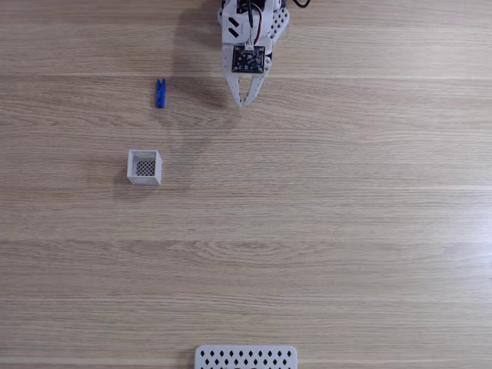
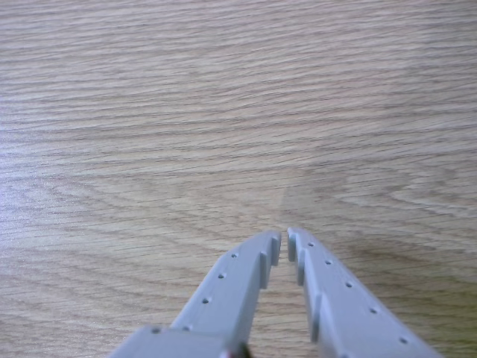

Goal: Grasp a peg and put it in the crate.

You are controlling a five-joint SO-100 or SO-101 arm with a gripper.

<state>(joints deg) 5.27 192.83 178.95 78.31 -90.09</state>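
Pale grey plastic, the pincer [image 2: 284, 248] shows its two tips nearly touching, with only a thin slit between them and nothing held; below them is bare wood grain. In the fixed view the pincer [image 1: 242, 100] hangs at the top centre of the light oak counter [image 1: 346, 254], tips pointing down the picture.

Outward to the left in that view lies the one peg [image 1: 161, 93], bright blue, flat on the wood, its length running up and down the picture, well apart from the tips. Below it, also apart, stands the one crate [image 1: 144, 177], white, open-topped, with nothing on its dark mesh bottom. At the bottom edge sits one flat white panel [image 1: 246, 357] with diamond holes.

The task looks barely begun: the pincer is still, not yet reaching toward the peg. The next move calls for spreading the jaws, swinging left over the peg, and aligning across its narrow sides.
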